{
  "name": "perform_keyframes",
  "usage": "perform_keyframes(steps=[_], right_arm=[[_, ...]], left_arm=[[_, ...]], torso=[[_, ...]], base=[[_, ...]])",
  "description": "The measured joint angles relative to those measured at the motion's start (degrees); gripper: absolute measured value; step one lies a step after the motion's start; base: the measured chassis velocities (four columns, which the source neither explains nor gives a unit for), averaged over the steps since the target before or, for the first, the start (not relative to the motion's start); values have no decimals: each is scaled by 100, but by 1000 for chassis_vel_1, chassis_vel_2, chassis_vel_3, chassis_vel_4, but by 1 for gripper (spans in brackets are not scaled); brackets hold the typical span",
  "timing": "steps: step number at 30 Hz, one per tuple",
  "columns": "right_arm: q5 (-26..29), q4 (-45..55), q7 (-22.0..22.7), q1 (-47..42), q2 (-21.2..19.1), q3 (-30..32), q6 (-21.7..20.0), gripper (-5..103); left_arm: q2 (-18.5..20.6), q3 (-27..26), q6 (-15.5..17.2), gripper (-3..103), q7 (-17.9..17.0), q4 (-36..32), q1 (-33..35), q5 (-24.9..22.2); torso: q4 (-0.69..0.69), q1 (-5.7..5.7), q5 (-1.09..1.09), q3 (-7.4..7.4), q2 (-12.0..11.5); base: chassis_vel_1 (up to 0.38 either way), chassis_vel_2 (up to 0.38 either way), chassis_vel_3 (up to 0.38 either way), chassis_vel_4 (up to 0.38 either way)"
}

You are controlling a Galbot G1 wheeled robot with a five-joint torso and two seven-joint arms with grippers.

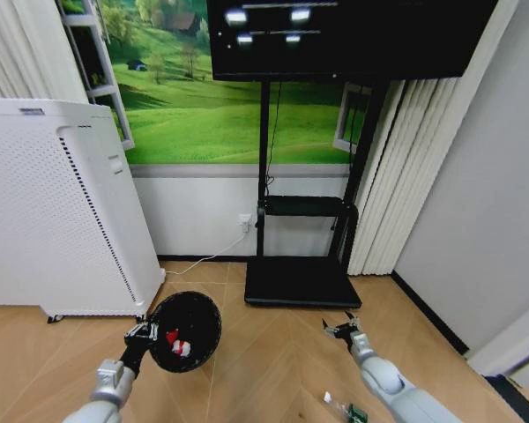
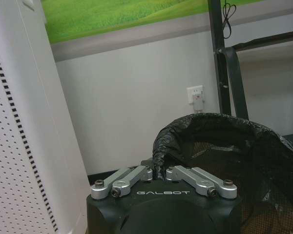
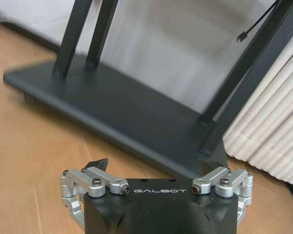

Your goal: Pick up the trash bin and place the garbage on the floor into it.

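Observation:
The small black trash bin (image 1: 194, 328) hangs tilted above the wooden floor, its mouth facing me. My left gripper (image 1: 142, 335) is shut on its left rim. In the left wrist view the fingers (image 2: 136, 174) pinch the bag-lined rim of the bin (image 2: 219, 141). Two red-and-white lumps of garbage (image 1: 176, 344) lie inside the bin. A small green-and-white piece of garbage (image 1: 350, 411) lies on the floor beside my right forearm. My right gripper (image 1: 341, 329) hovers open and empty over the floor in front of the stand's base, and the right wrist view shows its jaws spread wide (image 3: 154, 165).
A tall white perforated appliance (image 1: 53, 220) stands at the left against the wall. A black screen stand with a flat base (image 1: 300, 282) stands straight ahead. Pale curtains (image 1: 397, 176) hang at the right. A white cable runs from the wall socket (image 1: 244, 221) along the floor.

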Motion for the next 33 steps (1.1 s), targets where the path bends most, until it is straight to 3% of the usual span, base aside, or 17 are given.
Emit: perform_keyframes(steps=[1,4,8,11,17,26,33], right_arm=[[0,0,0,0,0,0,0,100],[-134,13,-54,-411,-566,-51,98,100],[-207,274,-66,-972,-994,-52,104,100],[-349,403,-67,-1292,-1170,-48,128,100],[-669,463,-131,-1718,-1177,-123,334,100],[-1051,-50,-433,-1577,-944,-597,860,100],[-1176,-140,-531,-1721,-944,-602,1012,100]], left_arm=[[0,0,0,6,0,0,0,0],[-9,227,-2,6,-5,163,-196,24],[19,359,-2,6,-5,322,-374,-4],[30,399,-11,6,-5,416,-474,-50],[41,392,-62,6,8,507,-514,-107],[54,375,-65,6,14,458,-471,-76],[34,467,-9,6,12,472,-523,-12]], torso=[[0,0,0,0,0],[-2,0,2,0,0],[-3,0,1,0,0],[-4,0,-1,0,0],[-1,-1,0,0,0],[-1,-1,0,0,0],[-2,0,1,0,0]], base=[[0,0,0,0],[0,0,0,0],[0,0,0,0],[0,0,0,0],[0,0,0,0],[0,0,0,0],[0,0,0,0]])
